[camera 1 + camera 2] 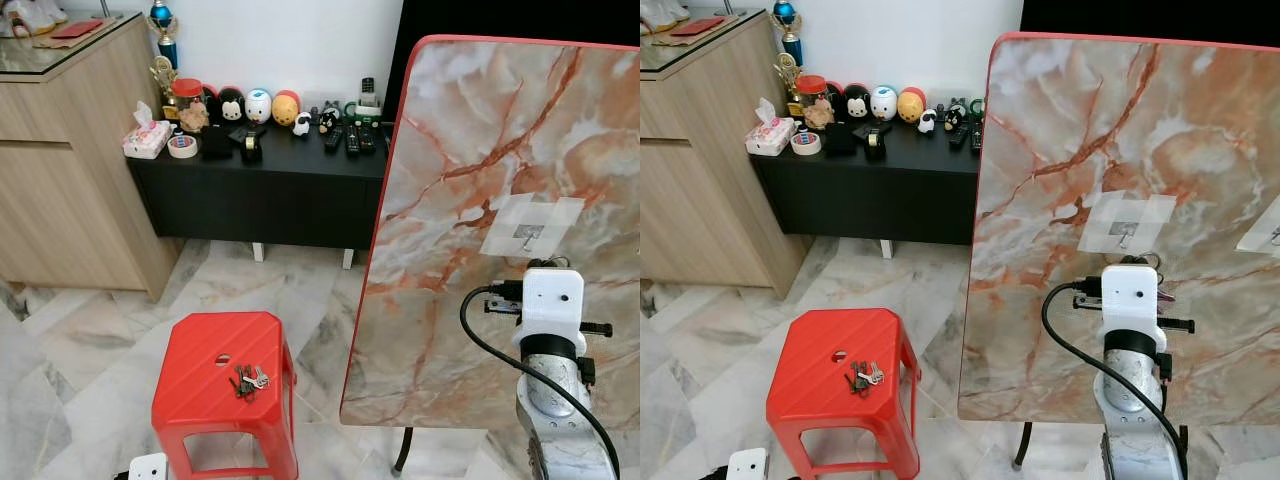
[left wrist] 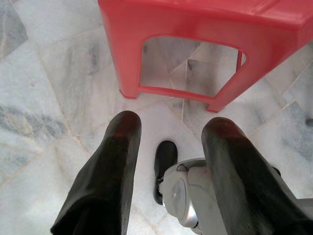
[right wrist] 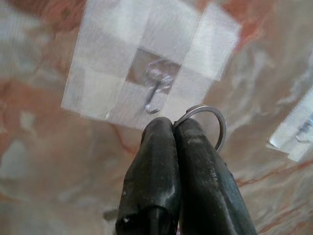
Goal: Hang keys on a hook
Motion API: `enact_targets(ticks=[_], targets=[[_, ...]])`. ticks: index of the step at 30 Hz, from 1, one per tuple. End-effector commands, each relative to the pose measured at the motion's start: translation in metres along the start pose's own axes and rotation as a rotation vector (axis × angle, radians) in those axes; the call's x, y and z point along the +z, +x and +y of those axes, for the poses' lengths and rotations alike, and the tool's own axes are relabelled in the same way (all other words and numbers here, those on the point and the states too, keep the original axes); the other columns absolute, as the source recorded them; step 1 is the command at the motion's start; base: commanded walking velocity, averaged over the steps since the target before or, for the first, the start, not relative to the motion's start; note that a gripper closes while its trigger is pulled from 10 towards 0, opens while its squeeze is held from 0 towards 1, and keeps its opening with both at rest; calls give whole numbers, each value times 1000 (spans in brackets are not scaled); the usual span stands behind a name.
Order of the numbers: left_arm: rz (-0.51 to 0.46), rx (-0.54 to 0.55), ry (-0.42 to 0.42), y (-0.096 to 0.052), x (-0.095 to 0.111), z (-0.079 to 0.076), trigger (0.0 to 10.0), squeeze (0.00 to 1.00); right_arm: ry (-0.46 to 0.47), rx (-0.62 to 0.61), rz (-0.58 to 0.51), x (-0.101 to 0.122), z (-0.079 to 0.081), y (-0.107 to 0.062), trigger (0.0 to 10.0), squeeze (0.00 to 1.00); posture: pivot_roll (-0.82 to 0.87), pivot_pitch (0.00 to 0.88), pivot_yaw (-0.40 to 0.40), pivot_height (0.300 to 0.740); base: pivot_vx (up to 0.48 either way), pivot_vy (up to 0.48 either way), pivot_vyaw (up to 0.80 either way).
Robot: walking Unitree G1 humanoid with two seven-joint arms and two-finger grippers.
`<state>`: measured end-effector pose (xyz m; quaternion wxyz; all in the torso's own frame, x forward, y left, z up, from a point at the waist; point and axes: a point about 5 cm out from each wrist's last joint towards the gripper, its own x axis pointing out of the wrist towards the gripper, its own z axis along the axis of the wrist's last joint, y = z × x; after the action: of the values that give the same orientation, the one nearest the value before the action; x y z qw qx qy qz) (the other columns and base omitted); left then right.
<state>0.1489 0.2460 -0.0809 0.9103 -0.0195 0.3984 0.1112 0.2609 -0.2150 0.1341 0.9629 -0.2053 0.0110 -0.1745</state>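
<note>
1. Right gripper [image 3: 168,128] is raised to the upright marble board [image 1: 480,150], fingers [image 3: 156,161] pinched shut on a key ring [image 3: 208,120] just below the taped hook [image 3: 154,95].
2. Another bunch of keys [image 1: 249,381] is seen on the red stool [image 1: 200,395].
3. Left gripper [image 2: 168,142] hangs low over the floor, fingers spread apart.

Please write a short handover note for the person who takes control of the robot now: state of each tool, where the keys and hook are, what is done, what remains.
Right tool: shut on a key ring, raised to the upright marble board, just below the taped hook.
Left tool: open, holding nothing, low over the floor beside the red stool.
A bunch of keys lies on the stool top.
Done: ring gripped and brought to the hook.
Left: the ring is not yet on the hook; lift it over the tip, lower, release. A second taped hook is at the board's right.
</note>
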Motion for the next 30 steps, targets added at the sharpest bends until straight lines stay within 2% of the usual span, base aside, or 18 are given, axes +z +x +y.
enact_targets(ticks=[1, 5, 13, 15, 18, 30], targets=[[-2, -7, 5, 0, 0, -2, 10000, 0, -22, 21, 1, 2, -2, 2, 10000, 0, 34, 0, -69, 740, 0, 0, 0], [-4, -7, 7, 0, 0, -2, 10000, 0, -70, 63, -29, 4, -3, 8, 10000, 0, 34, 0, -67, 740, 0, 0, 0], [-6, -8, 8, 0, 1, -1, 10000, 0, -89, 80, -15, 4, -5, 13, 10000, 0, 32, 0, -64, 740, 0, 0, 0], [-11, -9, 8, 1, 2, -2, 10000, 0, -103, 105, 18, 0, -4, 15, 10000, 0, 31, 0, -64, 740, 0, 0, 0], [-16, -10, 8, 1, 3, -2, 10000, 0, -74, 117, 54, -4, -3, 16, 10000, 0, 32, 0, -66, 740, 0, 0, 0], [-23, -9, 7, 1, 4, -3, 10000, 0, -63, 110, 30, 4, -5, 22, 10000, 0, 32, 0, -65, 740, 0, 0, 0]])
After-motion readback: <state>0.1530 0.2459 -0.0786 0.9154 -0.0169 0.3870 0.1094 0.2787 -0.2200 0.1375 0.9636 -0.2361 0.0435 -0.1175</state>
